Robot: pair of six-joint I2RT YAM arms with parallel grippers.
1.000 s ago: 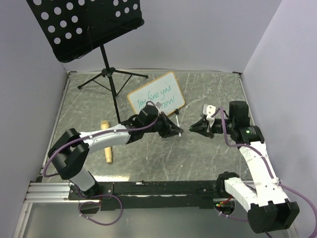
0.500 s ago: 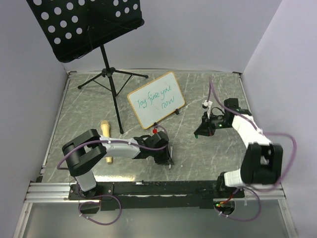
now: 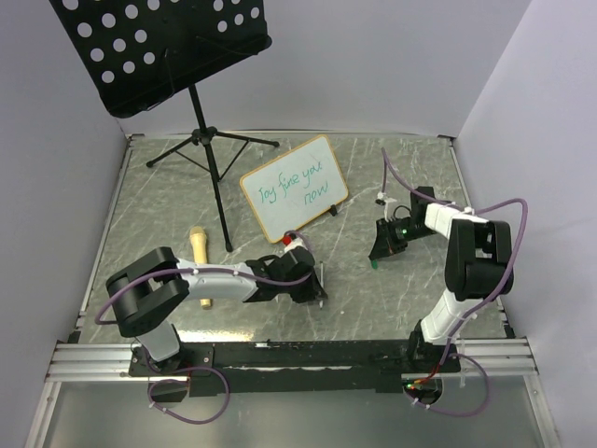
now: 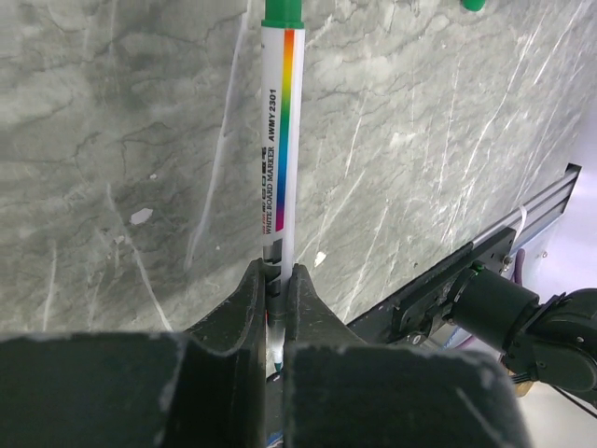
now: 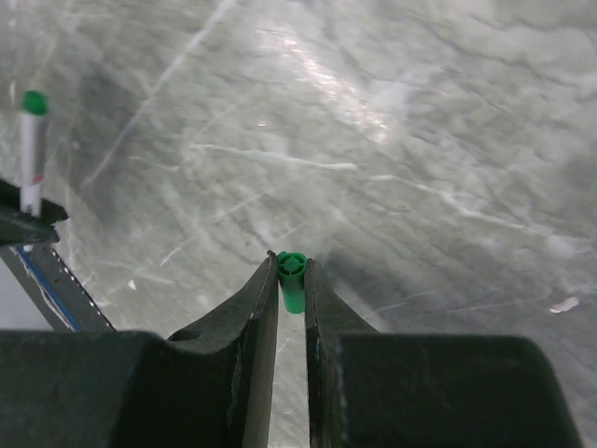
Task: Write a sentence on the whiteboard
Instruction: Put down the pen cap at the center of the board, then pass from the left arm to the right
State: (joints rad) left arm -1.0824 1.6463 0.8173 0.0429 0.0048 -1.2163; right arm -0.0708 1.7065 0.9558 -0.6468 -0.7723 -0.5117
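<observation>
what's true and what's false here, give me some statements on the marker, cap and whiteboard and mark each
The left fingers grip a whiteboard marker: true.
The right fingers are open and empty: false; they are shut on a green cap.
The whiteboard is blank: false; it carries teal handwriting.
A black music stand stands at the table's far left: true.

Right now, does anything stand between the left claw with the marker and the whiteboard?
Nothing visible does. The left claw, shut on the marker, sits just on the near side of the whiteboard, and the top view shows only bare table between them. The music stand has a leg passing to the left of that path.
</observation>
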